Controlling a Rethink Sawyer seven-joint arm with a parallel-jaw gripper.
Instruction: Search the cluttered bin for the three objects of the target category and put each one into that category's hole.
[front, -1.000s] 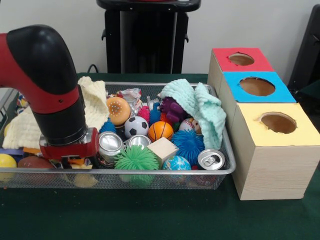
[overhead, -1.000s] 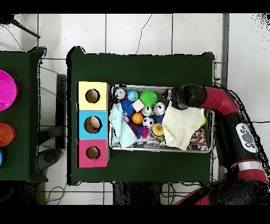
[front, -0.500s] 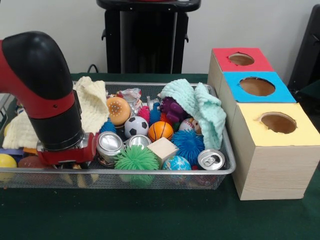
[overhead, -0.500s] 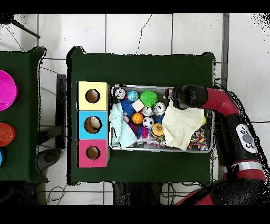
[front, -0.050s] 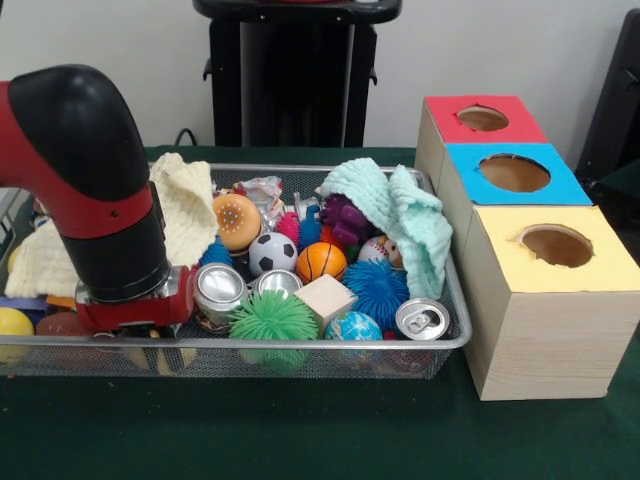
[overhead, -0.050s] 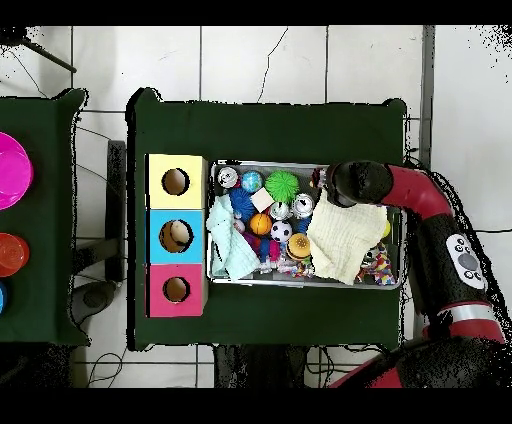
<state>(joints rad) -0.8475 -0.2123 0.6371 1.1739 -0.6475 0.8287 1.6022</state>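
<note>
From the front, the gripper (front, -0.050s: 140, 335) is dipping into the bin (front, -0.050s: 300, 345) beside a can (front, -0.050s: 218, 292); I cannot tell how its jaws are standing. Another can (front, -0.050s: 421, 319) is lying nearest the boxes (front, -0.050s: 540, 330). Cans are probably light, stiff and slick, best gripped across the sides.

From overhead, the arm (overhead, -0.050s: 420, 205) is hiding the gripper; the cloth (overhead, -0.050s: 345, 240) is lying alongside.

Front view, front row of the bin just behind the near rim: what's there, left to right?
Yellow ball → robot arm → silver can → green spiky ball → wooden block → globe ball → can with pull tab.
</note>
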